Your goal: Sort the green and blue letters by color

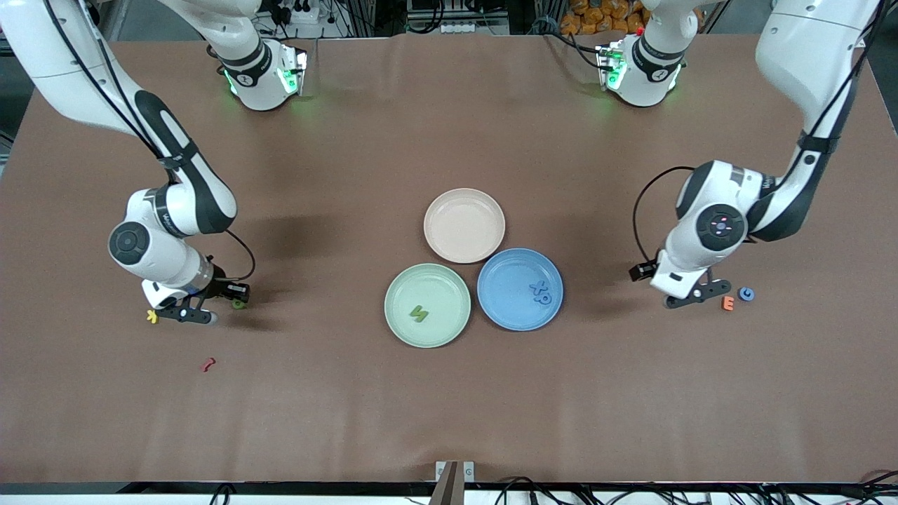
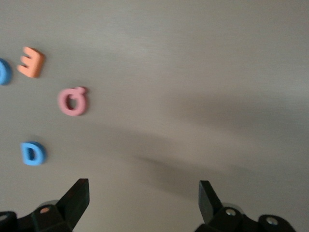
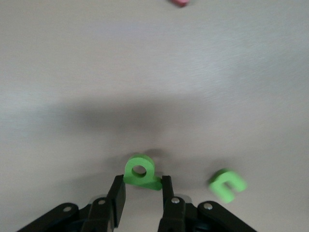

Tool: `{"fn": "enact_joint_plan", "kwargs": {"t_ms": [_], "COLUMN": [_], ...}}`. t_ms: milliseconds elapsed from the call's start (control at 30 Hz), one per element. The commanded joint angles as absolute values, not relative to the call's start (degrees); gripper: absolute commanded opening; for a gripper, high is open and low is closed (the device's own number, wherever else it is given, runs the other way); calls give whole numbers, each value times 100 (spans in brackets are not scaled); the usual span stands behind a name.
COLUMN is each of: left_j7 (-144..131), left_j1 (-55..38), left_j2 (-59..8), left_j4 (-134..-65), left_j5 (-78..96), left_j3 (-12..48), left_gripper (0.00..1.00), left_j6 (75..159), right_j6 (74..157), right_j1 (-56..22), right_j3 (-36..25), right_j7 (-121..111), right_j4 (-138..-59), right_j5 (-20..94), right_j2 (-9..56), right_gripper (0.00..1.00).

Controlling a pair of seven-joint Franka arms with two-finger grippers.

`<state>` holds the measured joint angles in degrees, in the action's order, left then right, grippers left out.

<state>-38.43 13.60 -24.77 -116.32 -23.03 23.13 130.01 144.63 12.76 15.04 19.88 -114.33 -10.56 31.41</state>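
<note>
My right gripper [image 3: 141, 181] is low over the table toward the right arm's end, shut on a green letter [image 3: 141, 173] with a round hole. A second green letter [image 3: 227, 184] lies beside it on the cloth [image 1: 239, 304]. One green letter [image 1: 419, 313] lies in the green plate [image 1: 400, 326]. Blue letters [image 1: 541, 291] lie in the blue plate [image 1: 501, 312]. My left gripper [image 2: 144, 186] hangs open over bare cloth at the left arm's end [image 1: 694, 296]. A blue D [image 2: 33, 153] lies near it, and a blue G [image 1: 746, 294] is beside the orange E.
An empty pale pink plate [image 1: 464, 225] sits farther from the front camera than the other two plates. An orange E [image 1: 728, 303] and a pink Q [image 2: 73, 101] lie by the left gripper. A yellow K [image 1: 151, 317] and a dark-red piece [image 1: 208, 364] lie by the right gripper.
</note>
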Motion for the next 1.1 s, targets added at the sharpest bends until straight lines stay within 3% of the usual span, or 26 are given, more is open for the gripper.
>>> {"fn": "enact_joint_plan", "kwargs": {"t_ms": [0,400,868,901,934,968,1034,1068], "left_j7": [-3086,-1372,-2443,-2522,-2540,-2557,-2601,-2610], "left_j1": [1959,3971,4228,4219,4210,4201,4201,4210], "left_j2": [-2057,-1731,-1836,-1898,-1942,-1951,-1969,-1995], "left_j4": [-12067,-12717,-12867,-12867,-12867,-12876,-12920,-12920], "left_j5": [-2408,-2408,-2417,-2417,-2417,-2417,-2426,-2426], "left_j3": [2496,3225,3217,3217,3217,3217,3217,3217], "left_gripper": [100,100,100,100,100,100,100,100], "left_j6": [13052,13640,13921,13974,14027,14062,14124,14176], "right_j6": [13712,13430,13491,13491,13491,13491,13491,13491], "right_j1": [897,-122,-1415,-1459,-1494,-1520,-1529,-1538], "right_j3": [1696,2241,2303,2303,2303,2294,2294,2294], "right_j7": [3092,5561,7576,7602,7603,7603,7603,7603], "right_j4": [-10812,-9713,-8263,-8175,-8122,-8078,-8051,-8051], "right_j5": [-1125,-606,-712,-729,-747,-782,-826,-861], "right_j2": [3164,3541,4552,4614,4666,4702,4755,4764], "right_gripper": [12,12,15,20,31,50,96,100]}}
